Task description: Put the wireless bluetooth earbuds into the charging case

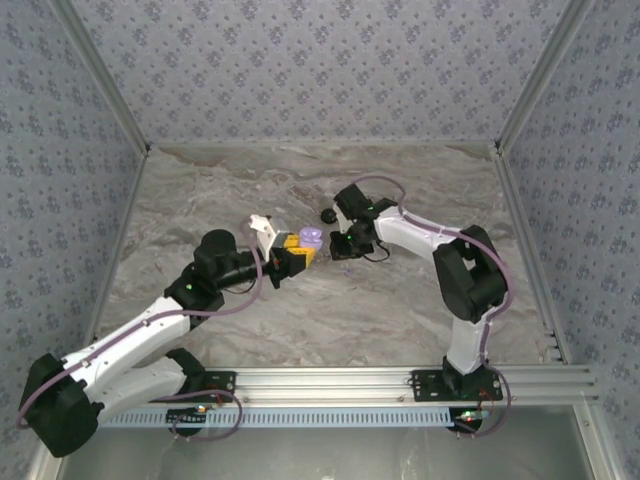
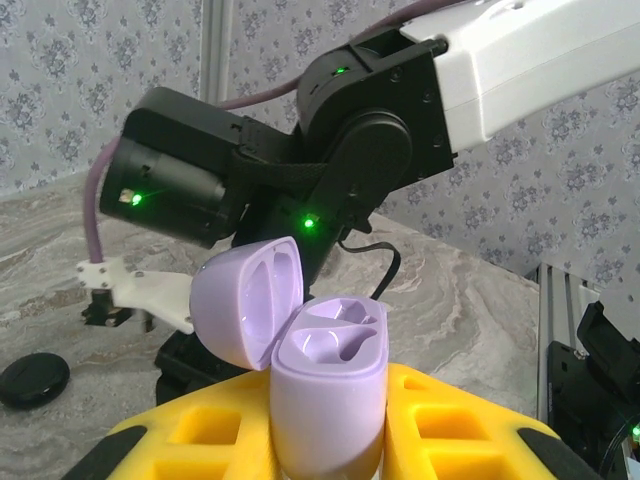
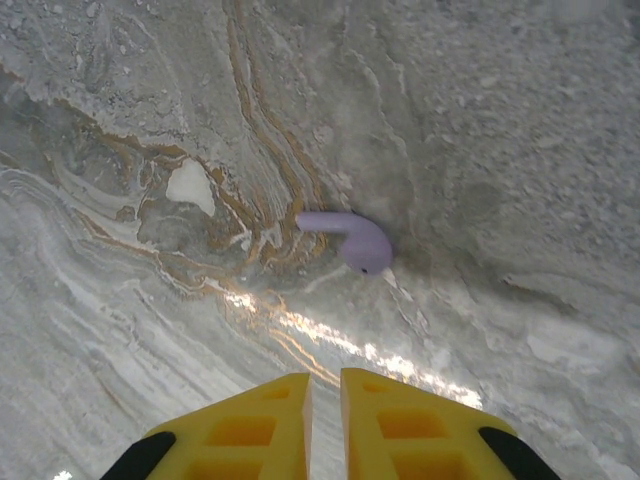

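Item: one lilac earbud (image 3: 345,238), lying flat on the marbled bench (image 3: 120,300) at the centre of the right wrist view, just above the right fingers (image 3: 260,425) and clear of them. State of those fingers: we find them set almost together, with nothing between them. Companion item: lilac charging case (image 2: 330,390), lid (image 2: 248,300) hinged back, both sockets empty, pinched between the left fingers (image 2: 455,425) at the bottom centre of the left wrist view, its open end toward the top of the frame. In the top view it sits mid-frame, close beside the right fingers. Hazards, in our judgement: with the right fingers this narrow, a descent would shove or flick the earbud across the smooth stone instead of taking it. The piece is small and rounded, so an off-centre pinch could squirt it out. A stem turned the wrong way would foul the socket, and a hard push could tip the case in its grip. Orientation of the earbud: the long axis runs nearly across the frame, stem end to the left, bulbous head to the right and slightly lower.
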Controlling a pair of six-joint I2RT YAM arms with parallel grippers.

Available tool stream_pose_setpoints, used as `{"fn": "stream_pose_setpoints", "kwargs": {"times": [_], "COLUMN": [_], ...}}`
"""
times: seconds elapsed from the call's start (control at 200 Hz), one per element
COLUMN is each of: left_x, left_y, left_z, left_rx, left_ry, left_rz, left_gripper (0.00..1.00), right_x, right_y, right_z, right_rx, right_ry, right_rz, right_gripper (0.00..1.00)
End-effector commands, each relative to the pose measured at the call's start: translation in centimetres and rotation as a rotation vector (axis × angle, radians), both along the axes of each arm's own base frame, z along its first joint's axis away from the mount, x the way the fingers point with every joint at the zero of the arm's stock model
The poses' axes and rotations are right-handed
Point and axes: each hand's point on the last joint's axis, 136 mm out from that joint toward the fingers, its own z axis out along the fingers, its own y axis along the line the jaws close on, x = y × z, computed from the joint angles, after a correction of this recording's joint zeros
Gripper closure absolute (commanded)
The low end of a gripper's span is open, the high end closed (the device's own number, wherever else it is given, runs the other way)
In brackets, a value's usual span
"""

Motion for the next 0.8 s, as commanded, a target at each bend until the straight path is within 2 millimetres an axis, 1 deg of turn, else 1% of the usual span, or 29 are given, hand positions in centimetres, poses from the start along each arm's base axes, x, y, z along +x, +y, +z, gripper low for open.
{"fn": "stream_pose_setpoints", "kwargs": {"times": [0.0,0.27,0.5,0.795], "left_x": [-0.3,-0.1,-0.1,-0.2], "left_y": [0.2,0.3,0.3,0.3], "left_z": [0.4,0.3,0.1,0.1], "left_rx": [-0.010,-0.006,-0.005,-0.006], "left_ry": [-0.009,-0.004,0.001,0.005], "left_rz": [0.007,0.015,0.015,0.014], "left_gripper": [0.76,0.76,0.76,0.76], "right_x": [0.2,0.0,-0.1,-1.0], "right_y": [-0.8,-0.1,-0.5,-0.4], "right_z": [-0.8,-2.4,-3.3,-4.3], "right_rx": [-0.114,-0.182,-0.221,-0.251], "right_ry": [-0.004,0.018,0.027,0.062], "right_rz": [-0.003,0.025,0.018,0.040], "right_gripper": [0.86,0.92,0.96,0.98]}}
